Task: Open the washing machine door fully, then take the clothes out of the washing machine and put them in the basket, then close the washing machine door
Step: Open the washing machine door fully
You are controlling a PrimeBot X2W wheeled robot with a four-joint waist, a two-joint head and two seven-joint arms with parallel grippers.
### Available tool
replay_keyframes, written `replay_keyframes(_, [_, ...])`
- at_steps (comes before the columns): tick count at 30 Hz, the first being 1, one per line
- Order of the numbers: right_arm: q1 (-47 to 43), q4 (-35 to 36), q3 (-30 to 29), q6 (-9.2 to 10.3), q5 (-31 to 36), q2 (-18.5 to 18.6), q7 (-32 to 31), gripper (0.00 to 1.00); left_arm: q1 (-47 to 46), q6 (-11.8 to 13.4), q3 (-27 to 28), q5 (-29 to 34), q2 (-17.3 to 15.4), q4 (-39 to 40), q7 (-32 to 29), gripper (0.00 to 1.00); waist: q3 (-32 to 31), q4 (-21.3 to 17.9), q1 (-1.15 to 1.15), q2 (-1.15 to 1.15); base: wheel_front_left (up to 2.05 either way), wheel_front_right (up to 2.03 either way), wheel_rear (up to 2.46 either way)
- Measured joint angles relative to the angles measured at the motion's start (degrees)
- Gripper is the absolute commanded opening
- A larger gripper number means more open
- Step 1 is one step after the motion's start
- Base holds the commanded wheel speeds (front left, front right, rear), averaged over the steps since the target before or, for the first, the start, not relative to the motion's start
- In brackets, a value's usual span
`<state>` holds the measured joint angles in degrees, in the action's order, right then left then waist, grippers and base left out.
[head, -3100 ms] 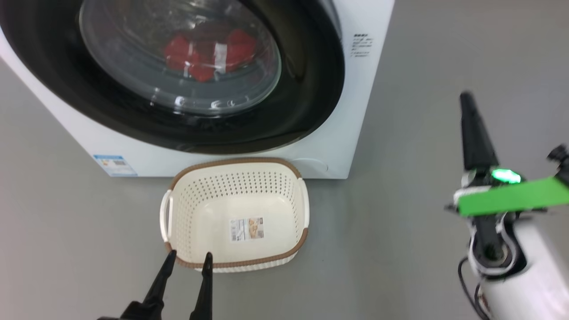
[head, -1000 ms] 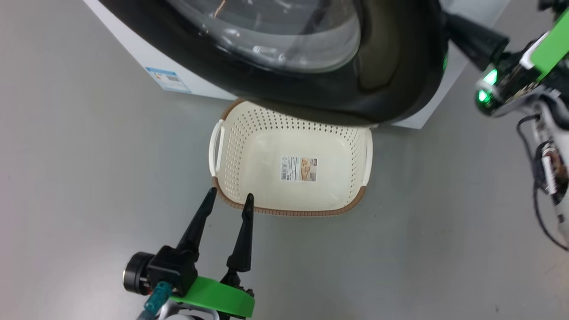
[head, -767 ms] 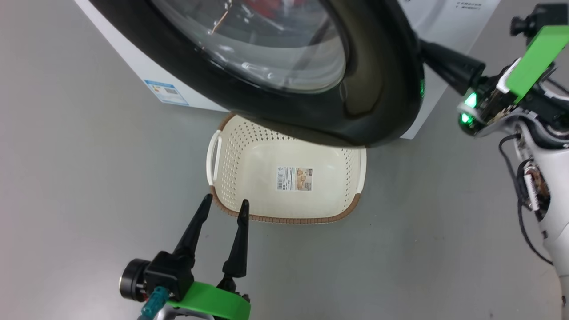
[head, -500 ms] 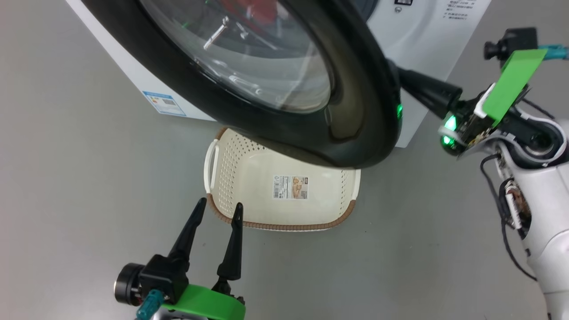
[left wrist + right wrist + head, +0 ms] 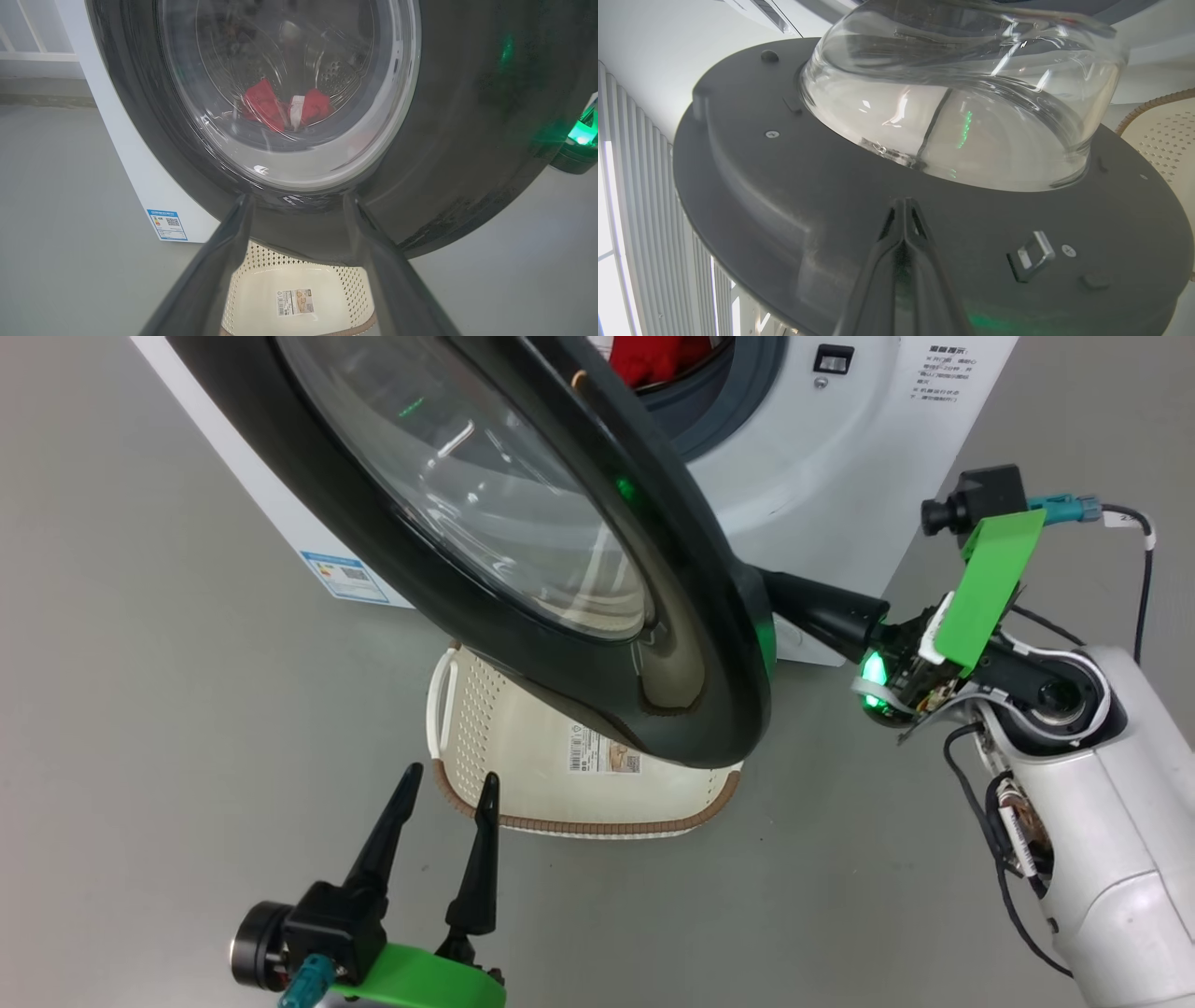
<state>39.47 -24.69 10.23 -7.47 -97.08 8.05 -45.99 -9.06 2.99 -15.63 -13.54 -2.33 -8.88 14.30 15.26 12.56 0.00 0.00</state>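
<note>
Across the upper centre of the head view, the washing machine door [image 5: 485,523] stands partly open, angled away from the white washing machine [image 5: 840,448] at the upper right. The clothes [image 5: 653,359] show red in the drum opening at the top edge. The basket [image 5: 579,823] sits on the grey floor at lower centre, half hidden under the door's black rim. At the lower left the left gripper [image 5: 450,775] holds nothing, its fingers spread, tips just beside the basket's near left corner. At centre right the right gripper [image 5: 803,602] reaches behind the door's lower right edge, which hides its tips.

From the left wrist view, the left gripper [image 5: 296,200] rises wide apart at bottom centre, with the door [image 5: 458,140] above it, the clothes [image 5: 285,109] seen through the glass, and the basket [image 5: 350,289] at the bottom.

Low in the right wrist view, the right gripper [image 5: 904,203] is pressed together on nothing, its tip at the door's [image 5: 784,186] grey inner face, below the bulging glass. The basket [image 5: 1157,135] shows at the right edge.
</note>
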Motion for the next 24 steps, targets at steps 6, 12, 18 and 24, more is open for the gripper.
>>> replay_keyframes(6, [-0.60, 0.78, -0.26, 0.00, 1.07, -0.81, 0.01, 0.00, 0.07, -0.01, 0.07, 0.46, 0.00, 0.09, 0.00, 1.00, 0.19, -0.18, 0.00, 0.00, 0.00, 0.00, 0.00])
replay_keyframes(12, [-0.60, 0.35, -0.73, -0.01, 1.62, -1.16, 0.11, 0.28, 0.07, -0.01, 0.14, 0.46, 0.00, 0.11, 0.00, 1.00, 0.24, -0.38, 0.00, 0.00, 0.00, 0.00, 0.00])
replay_keyframes(18, [-1.65, -1.26, -1.87, 0.03, 3.25, -1.13, 1.38, 1.00, 0.15, -0.01, 0.65, 0.46, 0.00, 0.11, 0.00, 1.00, -0.20, -0.83, 0.00, 0.00, 0.00, 0.00, 0.00])
replay_keyframes(24, [-4.11, -2.42, -3.60, 0.01, 4.10, -1.05, 3.30, 1.00, 1.08, -0.52, 1.33, 0.46, 0.00, -0.07, 0.00, 1.00, -1.09, -1.51, 0.00, 0.00, 0.00, 0.00, 0.00])
